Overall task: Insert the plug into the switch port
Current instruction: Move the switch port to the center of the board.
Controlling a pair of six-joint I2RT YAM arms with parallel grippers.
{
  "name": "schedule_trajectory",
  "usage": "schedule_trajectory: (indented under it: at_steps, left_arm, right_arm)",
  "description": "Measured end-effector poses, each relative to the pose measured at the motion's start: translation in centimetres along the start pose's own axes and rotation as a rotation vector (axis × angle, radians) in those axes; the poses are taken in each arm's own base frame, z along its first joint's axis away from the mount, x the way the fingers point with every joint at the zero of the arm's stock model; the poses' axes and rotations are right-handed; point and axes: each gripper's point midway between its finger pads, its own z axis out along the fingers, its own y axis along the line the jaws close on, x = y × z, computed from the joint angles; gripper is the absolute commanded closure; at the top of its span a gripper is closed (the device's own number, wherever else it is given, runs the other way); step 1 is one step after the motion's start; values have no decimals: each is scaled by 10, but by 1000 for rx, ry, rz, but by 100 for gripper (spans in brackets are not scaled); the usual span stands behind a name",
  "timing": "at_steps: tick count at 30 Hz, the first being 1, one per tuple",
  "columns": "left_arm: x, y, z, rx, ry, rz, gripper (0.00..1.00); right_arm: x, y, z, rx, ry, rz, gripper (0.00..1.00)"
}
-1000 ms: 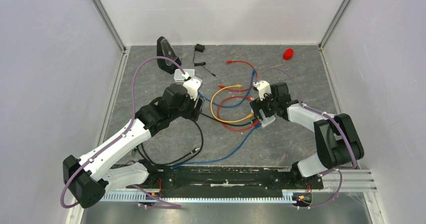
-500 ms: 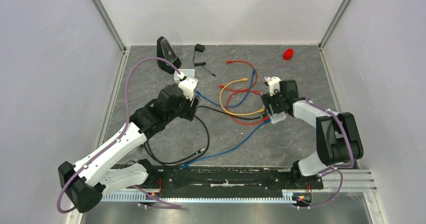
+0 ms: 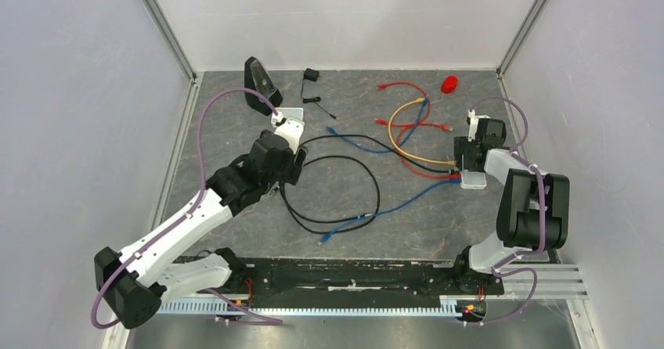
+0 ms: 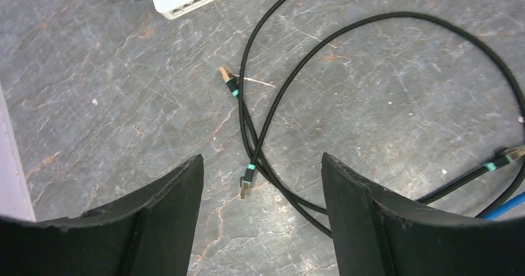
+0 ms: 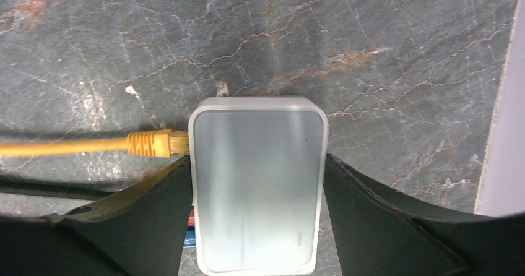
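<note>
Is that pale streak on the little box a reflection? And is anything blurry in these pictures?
Right wrist view: the pale box shows a soft vertical sheen, likely reflected light, and the orange cable throws a dark shadow alongside. Left wrist view: tabletop and black cable are sharp; the pincer fingers are dark. Top view: even light, faint shadows.

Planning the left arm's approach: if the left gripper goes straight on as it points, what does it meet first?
Probably the black cable and its plug on the table, between the open fingers; depth is unclear.
</note>
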Motion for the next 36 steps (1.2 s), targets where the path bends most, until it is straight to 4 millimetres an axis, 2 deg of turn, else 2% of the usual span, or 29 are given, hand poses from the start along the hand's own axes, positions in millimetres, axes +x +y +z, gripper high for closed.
schedule_trajectory:
  at_steps: [3, 6, 11, 14, 16, 18, 19, 22, 26, 28, 32, 36]
  left_arm:
    - [4, 6, 6, -55, 21, -21, 17]
    - [8, 13, 14, -104, 38, -91, 18]
    - [15, 43, 42, -199, 113, -251, 19]
    - [14, 61, 74, -221, 176, -305, 18]
    - [11, 65, 96, -214, 202, -306, 18]
    - [6, 62, 123, -181, 223, -282, 18]
    - [4, 60, 133, -168, 231, -269, 19]
    - [-13, 55, 176, -116, 239, -209, 23]
    - [-43, 50, 234, -65, 216, -144, 26]
    - [-54, 48, 257, -49, 201, -128, 26]
    - [-62, 48, 294, -30, 197, -87, 26]
    - [-58, 53, 322, -30, 221, -69, 26]
  right_arm:
    - [-2, -3, 0, 15, 27, 8, 18]
    - [-13, -3, -6, 6, 12, 33, 17]
    - [-45, 12, -38, -61, -108, 64, 14]
    - [-69, 40, -63, -154, -212, 49, 13]
    - [-81, 69, -80, -229, -281, 13, 13]
    - [-85, 103, -95, -319, -330, -35, 13]
    - [-85, 127, -104, -385, -357, -64, 14]
    - [-76, 161, -122, -502, -399, -98, 14]
    - [-71, 165, -138, -540, -466, -95, 13]
    - [-75, 163, -147, -542, -503, -91, 13]
    - [-91, 160, -164, -550, -592, -81, 13]
    - [-98, 159, -172, -551, -630, -78, 13]
